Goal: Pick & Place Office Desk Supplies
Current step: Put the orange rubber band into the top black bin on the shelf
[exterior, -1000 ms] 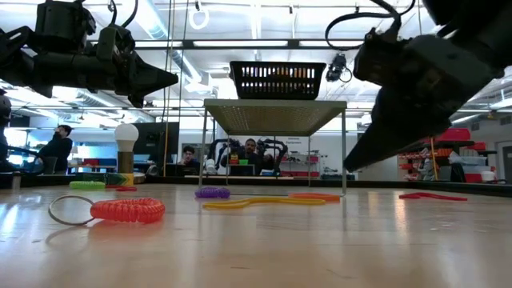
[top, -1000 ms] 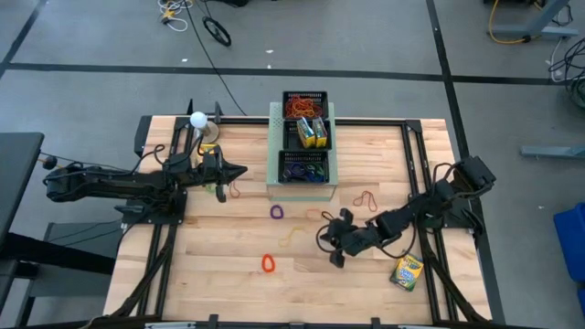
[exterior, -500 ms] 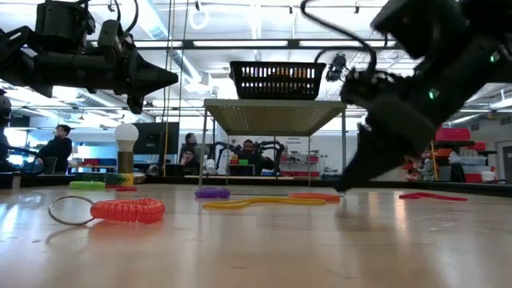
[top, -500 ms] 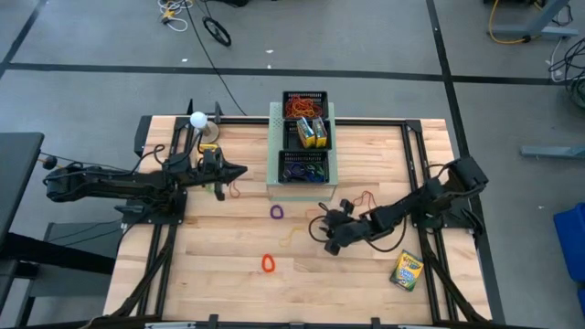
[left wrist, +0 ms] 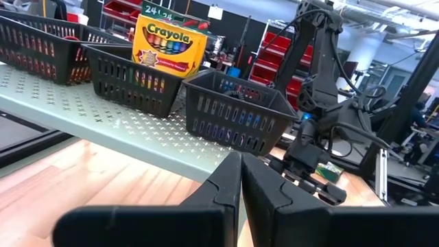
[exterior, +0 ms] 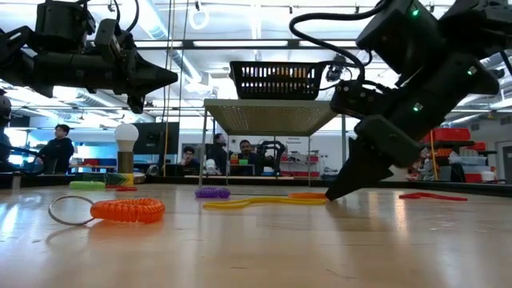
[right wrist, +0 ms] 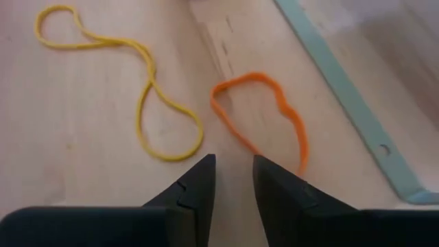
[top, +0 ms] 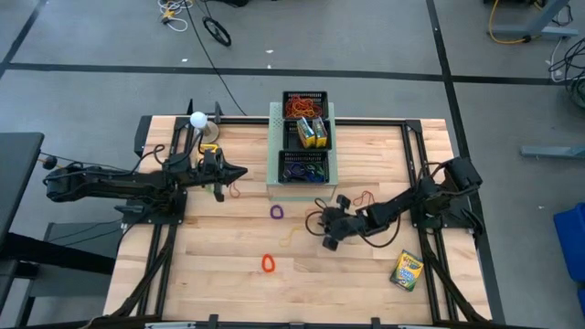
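Underneath, pale wooden tabletop (top: pixel 228 274), workshop beyond.

Orange band (right wrist: pixel 259 113) (flat) beside yellow band (right wrist: pixel 137 96).

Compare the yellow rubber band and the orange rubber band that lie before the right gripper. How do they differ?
The yellow rubber band is pinched into a long figure-eight, while the orange rubber band forms one open, uneven loop. The orange one lies nearer the pale-green box's base; the yellow one lies farther from it. The right gripper, slightly open, points nearer the orange one. Both lie flat on the wooden table, untouched.
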Tool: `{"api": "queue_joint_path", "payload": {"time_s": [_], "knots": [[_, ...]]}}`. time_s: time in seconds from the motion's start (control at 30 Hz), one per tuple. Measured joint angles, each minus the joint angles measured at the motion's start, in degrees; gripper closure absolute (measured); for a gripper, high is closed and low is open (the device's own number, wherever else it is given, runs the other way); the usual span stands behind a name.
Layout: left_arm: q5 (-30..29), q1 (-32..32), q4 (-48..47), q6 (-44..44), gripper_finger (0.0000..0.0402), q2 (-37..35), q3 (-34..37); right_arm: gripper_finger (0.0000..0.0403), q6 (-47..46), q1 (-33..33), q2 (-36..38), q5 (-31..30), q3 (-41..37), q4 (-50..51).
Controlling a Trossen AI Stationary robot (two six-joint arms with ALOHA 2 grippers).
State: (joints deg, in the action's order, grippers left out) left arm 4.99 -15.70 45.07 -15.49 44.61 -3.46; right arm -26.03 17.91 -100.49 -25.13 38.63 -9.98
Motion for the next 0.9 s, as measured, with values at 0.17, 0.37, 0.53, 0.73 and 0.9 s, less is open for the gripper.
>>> {"api": "queue_joint_path", "payload": {"time_s": [0.17, 0.37, 0.53, 0.73, 0.9], "knots": [[0.07, 0.00, -0.24, 0.03, 0.0381, -0.01, 0.00, 0.0283, 1.04, -0.12, 0.00, 0.26, 0.00, -1.38], [0.07, 0.00, -0.47, 0.03, 0.0381, 0.00, 0.00, 0.0261, 1.49, -0.10, 0.00, 0.57, 0.00, -2.76], [0.07, 0.00, -0.51, 0.03, 0.0381, -0.01, 0.00, 0.0252, 1.77, 0.00, 0.00, 0.96, 0.00, -2.77], [0.07, 0.00, -0.95, 0.03, 0.0381, 0.00, 0.00, 0.0252, 1.93, 0.06, 0.00, 2.81, 0.00, -3.55], [0.04, 0.00, -1.25, 0.05, 0.0381, -0.01, 0.00, 0.0252, 2.84, -0.05, 0.00, 2.56, 0.00, -4.18]]}}
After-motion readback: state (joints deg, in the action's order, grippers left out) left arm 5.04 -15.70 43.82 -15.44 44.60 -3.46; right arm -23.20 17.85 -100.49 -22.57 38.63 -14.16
